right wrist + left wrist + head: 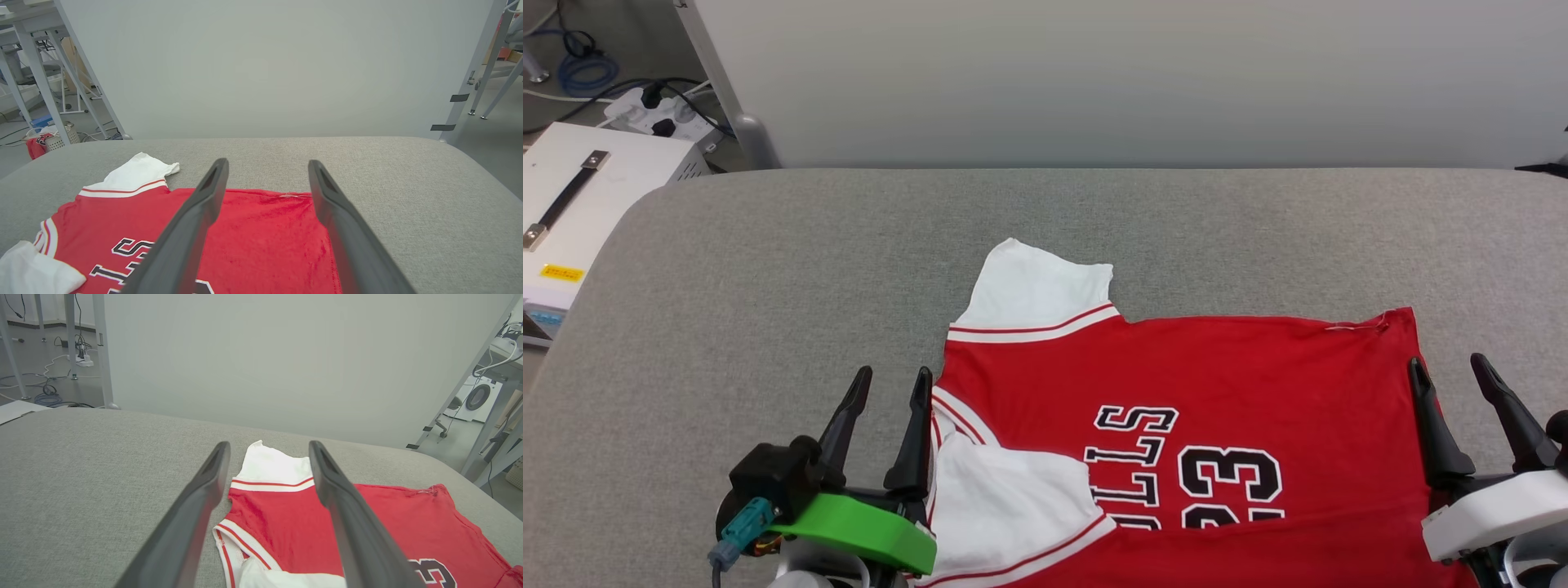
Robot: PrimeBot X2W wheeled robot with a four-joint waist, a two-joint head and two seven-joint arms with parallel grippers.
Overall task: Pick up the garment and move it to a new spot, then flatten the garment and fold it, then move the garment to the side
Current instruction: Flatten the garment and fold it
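Observation:
The garment (1217, 384), a red jersey with white sleeves, lies flat on the grey padded table (768, 269), lettering and 23 facing up. One white sleeve (1033, 294) points to the far side; the other sleeve (1005, 498) is folded inward over the red body near the front edge. My left gripper (886, 384) stands open beside the jersey's collar end, empty. My right gripper (1454, 367) stands open at the hem end, empty. In the left wrist view the garment (286, 522) lies under and between the fingers; in the right wrist view the garment (261, 237) spreads below the open fingers.
A pale partition wall (1127, 82) rises behind the table's far edge. To the left on the floor stand a white case with a black handle (580, 204) and a power strip (662, 114) with cables. Bare grey table surface stretches left of and beyond the jersey.

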